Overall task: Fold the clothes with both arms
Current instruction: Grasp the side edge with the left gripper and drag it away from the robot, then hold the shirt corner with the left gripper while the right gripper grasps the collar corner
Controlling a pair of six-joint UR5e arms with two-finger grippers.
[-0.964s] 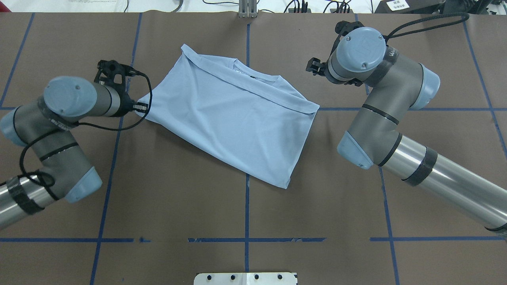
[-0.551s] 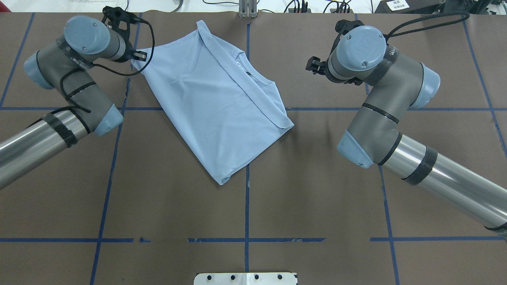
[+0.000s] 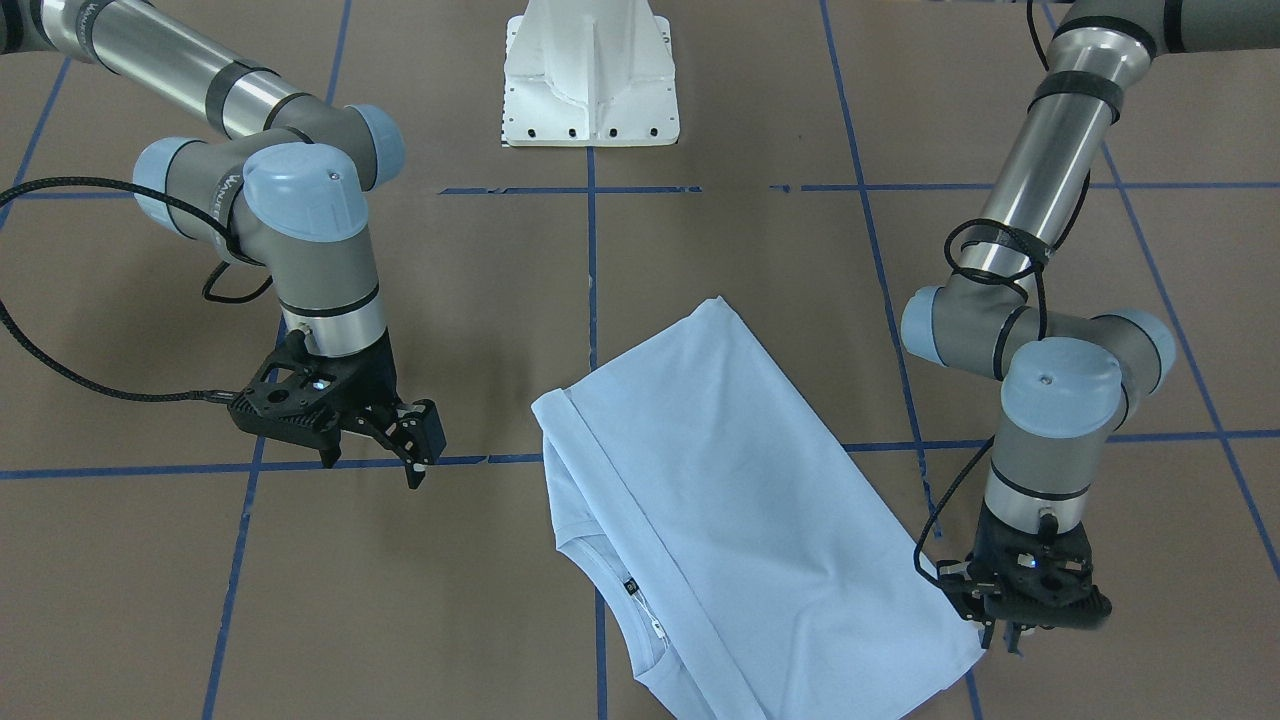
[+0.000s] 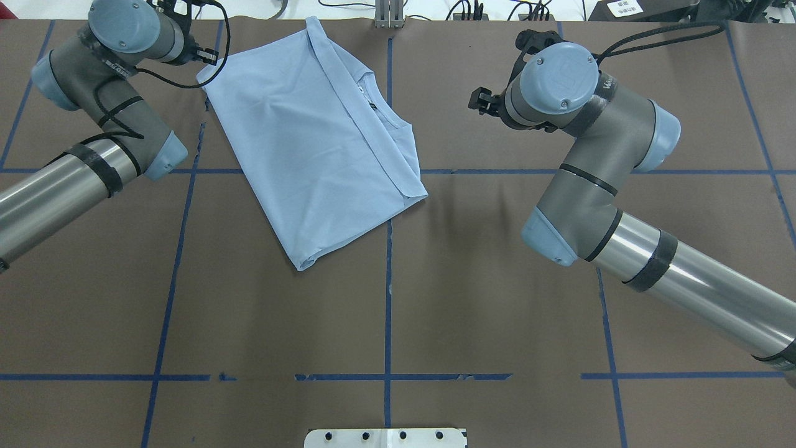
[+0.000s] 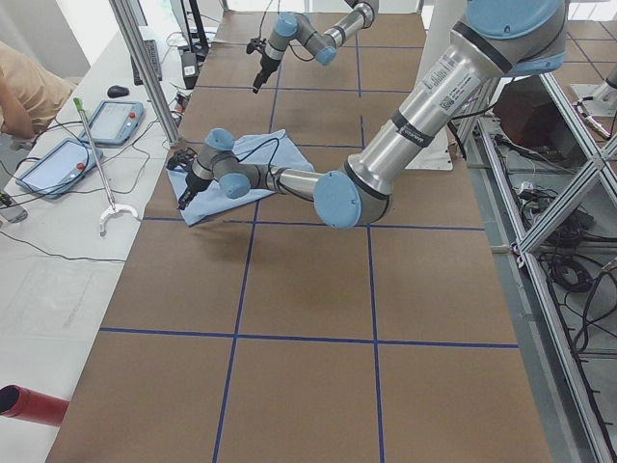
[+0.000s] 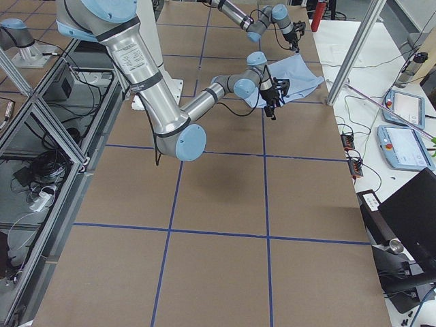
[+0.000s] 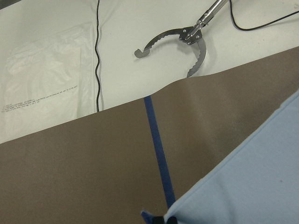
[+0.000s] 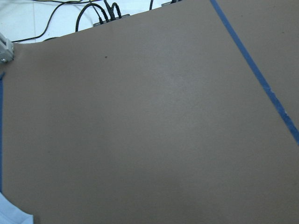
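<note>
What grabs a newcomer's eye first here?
A folded light blue T-shirt lies skewed on the brown table, far side, toward the robot's left. The black left gripper is letting go of its outer corner; the black right gripper hangs clear of it, jaws open.

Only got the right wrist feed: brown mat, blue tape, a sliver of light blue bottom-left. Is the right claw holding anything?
Observer: No. The right claw is open and empty, over bare table, apart from the T-shirt.
Operator: Who has the shirt then?
Observer: The left claw is letting go of one corner near the far table edge. The rest lies on the table.
Operator: Fold state?
Observer: One layer lies folded over the body. The collar shows beyond that layer's edge, on the side toward the right claw.
</note>
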